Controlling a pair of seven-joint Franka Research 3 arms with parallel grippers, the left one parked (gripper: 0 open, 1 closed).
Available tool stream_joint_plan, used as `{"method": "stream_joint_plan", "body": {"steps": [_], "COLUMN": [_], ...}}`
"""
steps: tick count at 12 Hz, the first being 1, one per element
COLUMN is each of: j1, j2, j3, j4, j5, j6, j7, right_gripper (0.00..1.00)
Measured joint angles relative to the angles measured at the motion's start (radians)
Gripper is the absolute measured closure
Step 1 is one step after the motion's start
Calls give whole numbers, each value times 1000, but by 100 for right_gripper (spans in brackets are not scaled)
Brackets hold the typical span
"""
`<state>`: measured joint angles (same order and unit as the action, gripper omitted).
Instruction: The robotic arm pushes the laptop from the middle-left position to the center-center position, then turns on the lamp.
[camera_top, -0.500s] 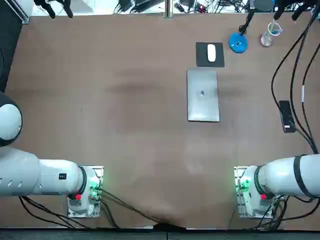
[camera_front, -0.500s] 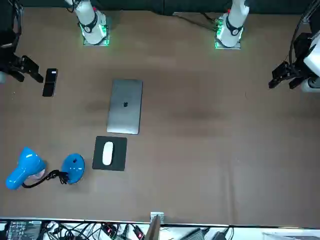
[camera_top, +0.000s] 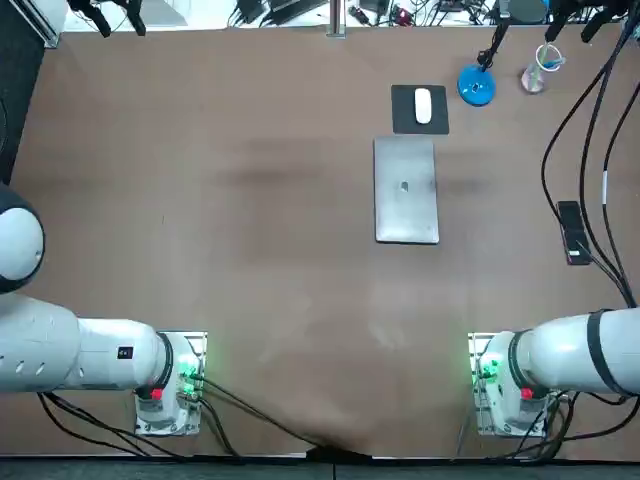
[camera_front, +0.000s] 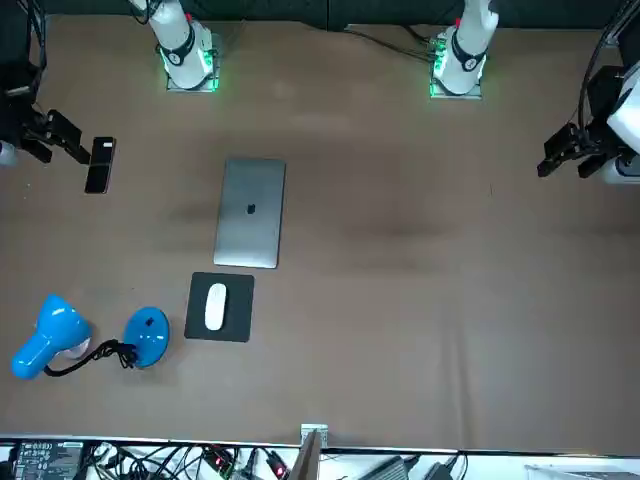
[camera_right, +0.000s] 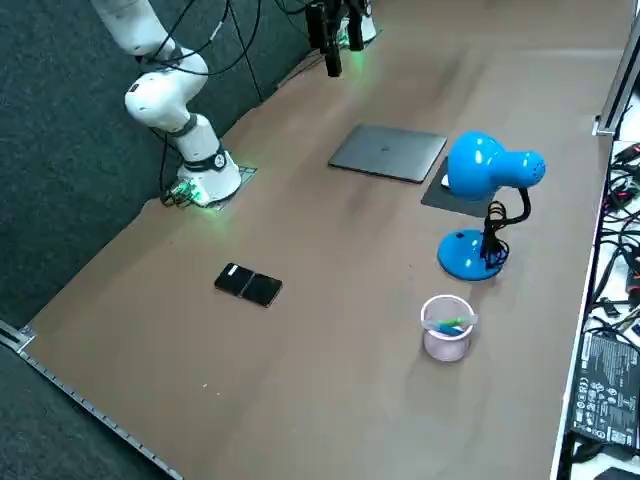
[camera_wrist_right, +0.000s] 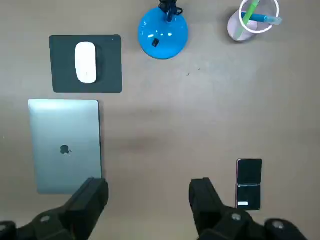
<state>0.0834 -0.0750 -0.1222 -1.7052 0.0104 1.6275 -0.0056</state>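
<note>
A closed silver laptop (camera_top: 406, 190) lies flat on the brown table, also seen in the front view (camera_front: 250, 212) and the wrist view (camera_wrist_right: 65, 145). The blue desk lamp (camera_right: 485, 200) stands behind and to the right of it, its round base (camera_top: 476, 86) next to the mouse pad. My right gripper (camera_wrist_right: 148, 200) hangs open and empty, high over the table's right side. It is between the laptop and a black phone (camera_wrist_right: 249, 182), touching neither. In the front view the gripper (camera_front: 60, 145) sits at the left edge, near the phone (camera_front: 99, 164).
A white mouse (camera_top: 423, 105) rests on a dark pad just behind the laptop. A pinkish cup (camera_right: 446, 327) holding a pen stands to the right of the lamp. Cables run along the right edge (camera_top: 600, 150) and clutter lies past the far edge.
</note>
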Motion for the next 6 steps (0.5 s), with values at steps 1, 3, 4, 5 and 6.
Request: {"method": "stream_joint_plan", "body": {"steps": [1,3,4,5,6], "j1": [0,3,9,18,26], "j2": [0,0,1,3,5], "j3": [0,0,0,1,1], "j4": [3,5,5,4,3], "j5": [0,0,0,0,0], "j6": [0,-4,-8,-14,-19], "j7": [0,0,0,6,25], "right_gripper": [0,0,0,0,0]}}
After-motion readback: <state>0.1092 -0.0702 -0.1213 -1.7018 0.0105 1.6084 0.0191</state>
